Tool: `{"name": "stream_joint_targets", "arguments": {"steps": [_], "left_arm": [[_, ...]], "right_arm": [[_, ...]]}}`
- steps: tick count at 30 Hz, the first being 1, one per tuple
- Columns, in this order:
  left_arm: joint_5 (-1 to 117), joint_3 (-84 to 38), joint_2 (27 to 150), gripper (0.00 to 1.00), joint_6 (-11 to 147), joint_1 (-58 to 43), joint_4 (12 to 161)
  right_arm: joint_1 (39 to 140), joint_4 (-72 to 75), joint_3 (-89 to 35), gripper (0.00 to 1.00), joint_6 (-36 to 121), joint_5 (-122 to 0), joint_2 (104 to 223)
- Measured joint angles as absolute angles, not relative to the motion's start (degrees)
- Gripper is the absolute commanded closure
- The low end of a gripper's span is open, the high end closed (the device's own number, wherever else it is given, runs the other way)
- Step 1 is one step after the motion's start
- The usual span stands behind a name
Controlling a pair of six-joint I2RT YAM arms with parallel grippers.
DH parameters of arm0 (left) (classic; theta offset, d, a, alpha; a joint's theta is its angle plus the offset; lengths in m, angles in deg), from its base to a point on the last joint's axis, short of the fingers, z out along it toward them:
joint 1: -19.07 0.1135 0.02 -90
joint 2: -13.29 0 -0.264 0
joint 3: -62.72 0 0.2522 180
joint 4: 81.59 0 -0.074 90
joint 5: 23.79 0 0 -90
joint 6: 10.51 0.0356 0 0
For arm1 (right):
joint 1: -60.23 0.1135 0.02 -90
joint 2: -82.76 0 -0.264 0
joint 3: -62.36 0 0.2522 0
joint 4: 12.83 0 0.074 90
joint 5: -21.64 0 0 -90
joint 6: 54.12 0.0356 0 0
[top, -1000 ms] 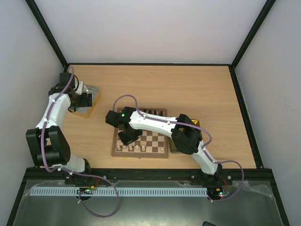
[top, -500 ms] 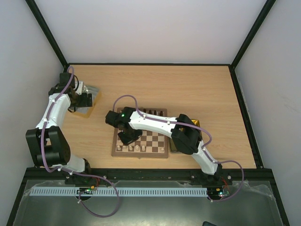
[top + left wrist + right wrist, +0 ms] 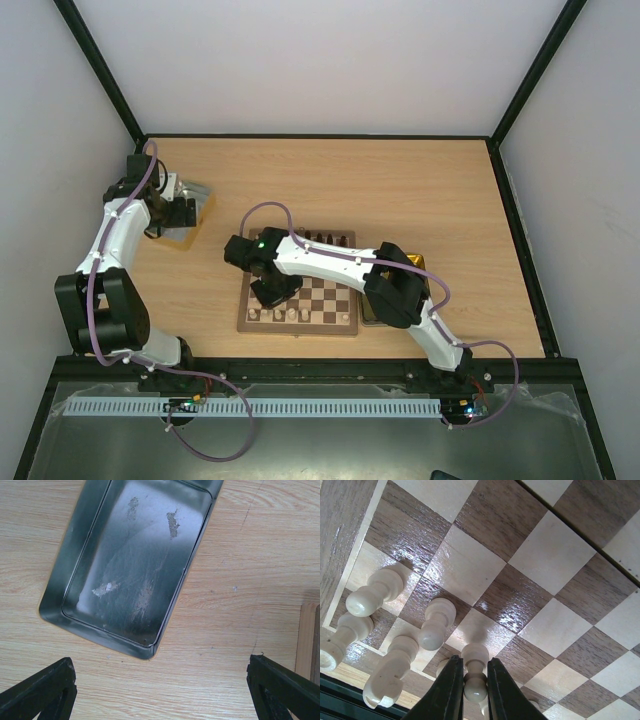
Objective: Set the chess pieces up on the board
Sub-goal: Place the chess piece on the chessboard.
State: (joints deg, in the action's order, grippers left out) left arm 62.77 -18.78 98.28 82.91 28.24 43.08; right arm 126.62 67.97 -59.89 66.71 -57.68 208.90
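Note:
The board [image 3: 330, 296] lies mid-table. My right gripper [image 3: 470, 690] reaches down over its near left part, also seen from above [image 3: 270, 292]. Its fingers [image 3: 447, 692] press both sides of a cream pawn [image 3: 476, 667] that stands upright on a cream square. Several more cream chess pieces [image 3: 432, 625] stand close to its left, by the board's border. Several cream pieces [image 3: 290, 314] line the near row and dark ones [image 3: 325, 238] the far row. My left gripper [image 3: 162, 690] hangs open over bare table beside a silver tray [image 3: 135, 565], holding nothing.
The silver tray [image 3: 197, 196] lies at the table's left, with nothing in it in the left wrist view. A gold tray [image 3: 418, 264] shows partly under the right arm, right of the board. The board's corner [image 3: 307, 635] appears at the right of the left wrist view.

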Motion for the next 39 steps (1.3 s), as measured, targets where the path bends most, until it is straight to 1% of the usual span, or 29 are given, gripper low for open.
{"name": "stream_joint_targets", "arguments": {"steps": [7,39], "left_arm": [[62.77,-18.78,98.28,0.07,82.91,28.24,43.08],[62.77,-18.78,98.28,0.07,82.91,28.24,43.08]], "right_arm": [[126.62,67.97,-59.89,0.85,66.69,-57.11,208.93],[126.62,67.97,-59.89,0.85,66.51,-56.76,209.28]]}}
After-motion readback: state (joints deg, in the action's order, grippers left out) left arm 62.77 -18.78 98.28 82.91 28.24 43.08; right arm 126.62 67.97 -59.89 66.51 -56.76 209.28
